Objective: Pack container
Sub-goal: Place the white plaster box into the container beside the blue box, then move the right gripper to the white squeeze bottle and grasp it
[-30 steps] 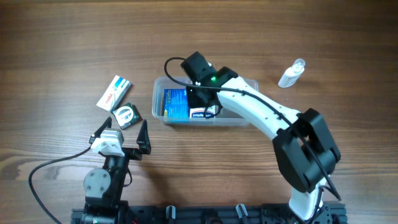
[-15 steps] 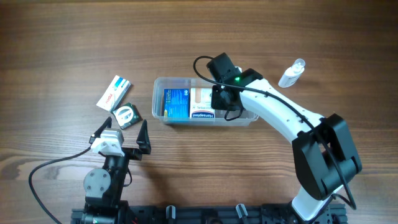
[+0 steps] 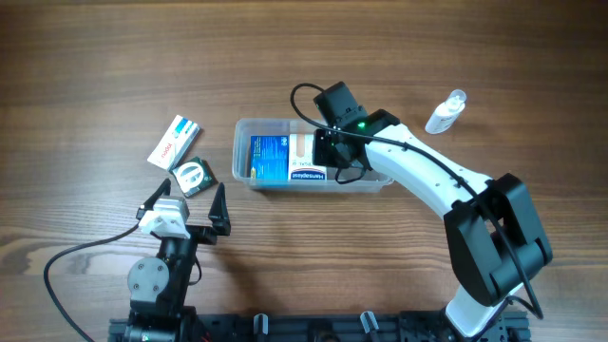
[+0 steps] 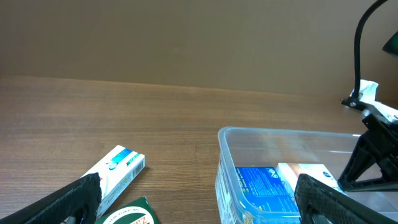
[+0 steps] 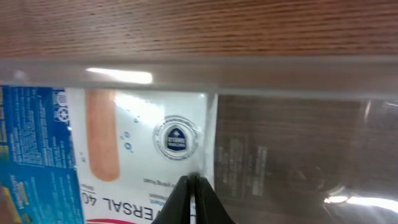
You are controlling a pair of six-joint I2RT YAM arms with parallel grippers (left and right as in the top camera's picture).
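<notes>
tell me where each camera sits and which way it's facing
Overhead: above the table, looking straight down on the container, open left gripper and right gripper.
Left wrist: low by the table, facing forward at the container; its fingertips at the bottom corners.
Right wrist: above the container, facing down at the plaster box; its shut fingertips at the bottom.
Shared: all three show the container and plaster box.
</notes>
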